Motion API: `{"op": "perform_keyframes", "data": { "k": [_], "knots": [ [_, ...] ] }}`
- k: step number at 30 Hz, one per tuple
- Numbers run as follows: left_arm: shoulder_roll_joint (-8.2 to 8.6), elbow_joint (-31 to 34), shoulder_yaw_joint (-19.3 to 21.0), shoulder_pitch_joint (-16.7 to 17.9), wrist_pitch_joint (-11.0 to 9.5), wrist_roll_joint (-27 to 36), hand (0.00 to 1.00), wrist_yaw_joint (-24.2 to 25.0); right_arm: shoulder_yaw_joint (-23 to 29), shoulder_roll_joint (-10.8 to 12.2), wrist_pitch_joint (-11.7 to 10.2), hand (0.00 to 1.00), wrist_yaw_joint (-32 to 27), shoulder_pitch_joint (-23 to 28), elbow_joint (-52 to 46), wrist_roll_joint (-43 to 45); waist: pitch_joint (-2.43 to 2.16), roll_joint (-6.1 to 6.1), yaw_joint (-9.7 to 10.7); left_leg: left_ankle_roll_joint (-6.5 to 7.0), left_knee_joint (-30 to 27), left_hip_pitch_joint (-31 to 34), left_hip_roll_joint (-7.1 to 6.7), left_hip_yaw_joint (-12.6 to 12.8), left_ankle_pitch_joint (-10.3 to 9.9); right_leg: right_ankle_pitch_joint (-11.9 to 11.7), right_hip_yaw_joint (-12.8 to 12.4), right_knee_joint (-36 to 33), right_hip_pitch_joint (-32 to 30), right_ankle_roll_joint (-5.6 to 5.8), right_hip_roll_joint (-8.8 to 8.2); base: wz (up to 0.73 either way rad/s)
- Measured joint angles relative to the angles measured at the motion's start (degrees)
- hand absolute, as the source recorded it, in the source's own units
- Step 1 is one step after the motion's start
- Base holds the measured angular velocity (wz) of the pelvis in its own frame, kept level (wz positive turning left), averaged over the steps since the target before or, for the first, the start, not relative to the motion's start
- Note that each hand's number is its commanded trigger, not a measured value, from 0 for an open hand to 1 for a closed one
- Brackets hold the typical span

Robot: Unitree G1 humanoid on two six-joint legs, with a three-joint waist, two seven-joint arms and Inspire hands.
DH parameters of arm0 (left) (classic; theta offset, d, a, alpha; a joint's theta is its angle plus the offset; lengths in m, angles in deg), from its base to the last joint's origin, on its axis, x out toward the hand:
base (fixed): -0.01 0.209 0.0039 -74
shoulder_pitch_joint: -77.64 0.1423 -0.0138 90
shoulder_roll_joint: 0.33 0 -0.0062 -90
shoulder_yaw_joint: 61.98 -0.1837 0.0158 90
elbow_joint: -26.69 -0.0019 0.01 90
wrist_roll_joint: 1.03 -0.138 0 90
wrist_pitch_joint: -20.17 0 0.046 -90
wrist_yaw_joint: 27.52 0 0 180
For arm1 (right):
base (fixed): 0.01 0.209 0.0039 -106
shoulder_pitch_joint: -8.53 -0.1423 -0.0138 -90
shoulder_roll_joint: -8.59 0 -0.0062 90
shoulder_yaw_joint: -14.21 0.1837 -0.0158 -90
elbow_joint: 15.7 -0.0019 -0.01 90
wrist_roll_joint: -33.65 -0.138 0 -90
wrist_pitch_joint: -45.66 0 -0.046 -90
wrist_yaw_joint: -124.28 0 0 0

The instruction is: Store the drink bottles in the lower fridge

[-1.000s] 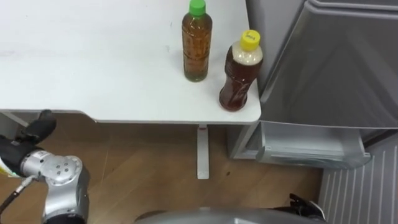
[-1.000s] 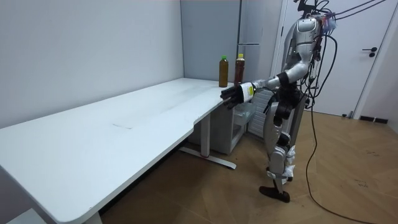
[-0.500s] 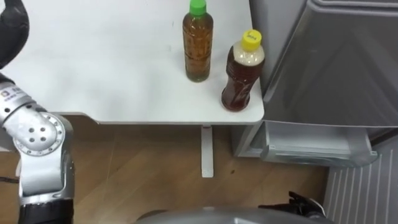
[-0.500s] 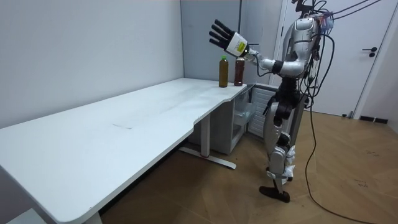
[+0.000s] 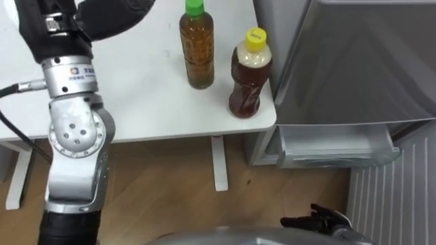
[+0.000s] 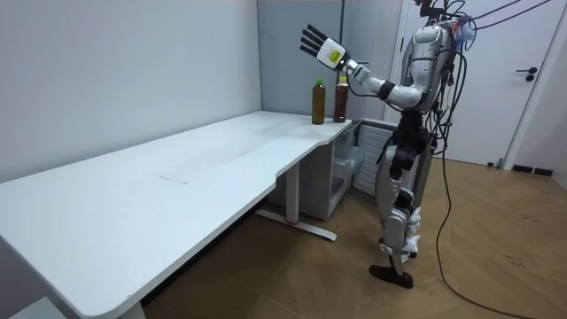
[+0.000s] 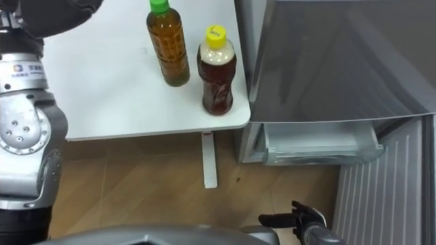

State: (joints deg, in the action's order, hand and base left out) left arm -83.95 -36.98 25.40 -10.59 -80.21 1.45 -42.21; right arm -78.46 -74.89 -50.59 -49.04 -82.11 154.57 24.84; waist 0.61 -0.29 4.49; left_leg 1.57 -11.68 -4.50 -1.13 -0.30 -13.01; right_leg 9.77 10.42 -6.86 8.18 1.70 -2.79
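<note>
Two drinks stand at the table's right corner beside the fridge: a green-capped bottle [image 5: 197, 47] of amber tea and, right of it, a yellow-capped bottle [image 5: 248, 73] of darker tea. My left hand [image 6: 323, 49] is raised high above the table with its fingers spread open, holding nothing; in the left eye view its dark back [image 5: 102, 13] sits at the top left, well left of the bottles. My right hand [image 5: 319, 220] hangs low by my hip with its fingers relaxed and nothing in them. The lower fridge [image 5: 334, 146] stands open, its pale shelf front showing.
The white table [image 5: 146, 102] runs left and away; its edge ends just right of the yellow-capped bottle. The grey fridge door panel [image 5: 354, 61] rises close to the right of the bottles. Wooden floor [image 5: 170, 197] lies below, with a white table leg [image 5: 218, 163].
My left arm has swung up from under the table edge to high above the tabletop, hand open. The bottles have not moved; the camera has shifted a little.
</note>
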Motion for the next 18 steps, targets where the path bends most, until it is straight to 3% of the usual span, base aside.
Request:
{"op": "perform_keyframes", "data": {
  "k": [5,11,18],
  "knots": [
    [0.00,2.33,-1.90,-1.40,1.38,4.51,0.00,7.19,-0.15,-0.01,-0.02,0.00,0.45,-0.08,0.03,-0.04,-0.05,-0.01,0.18,0.00,0.07,-0.17,0.04,0.26,0.00,0.00,-0.51,-0.04,-0.10,0.00,0.02,-0.03],
    [0.04,3.05,-3.11,-1.97,2.01,4.88,0.00,13.05,-0.42,-0.09,-0.03,0.00,1.06,-0.33,0.05,-0.04,-0.08,0.01,0.65,0.00,0.04,-0.06,0.16,0.22,0.00,-0.01,-0.85,-0.21,-0.22,-0.01,0.13,0.00],
    [-0.01,3.05,-3.16,-2.40,3.97,7.08,0.00,17.12,-0.38,-0.13,0.03,0.00,1.11,-0.48,0.01,-0.01,-0.28,-0.23,1.52,0.00,0.01,0.09,0.33,0.81,0.00,0.00,-1.01,-0.89,-0.80,-0.01,0.23,-0.03]
  ]
}}
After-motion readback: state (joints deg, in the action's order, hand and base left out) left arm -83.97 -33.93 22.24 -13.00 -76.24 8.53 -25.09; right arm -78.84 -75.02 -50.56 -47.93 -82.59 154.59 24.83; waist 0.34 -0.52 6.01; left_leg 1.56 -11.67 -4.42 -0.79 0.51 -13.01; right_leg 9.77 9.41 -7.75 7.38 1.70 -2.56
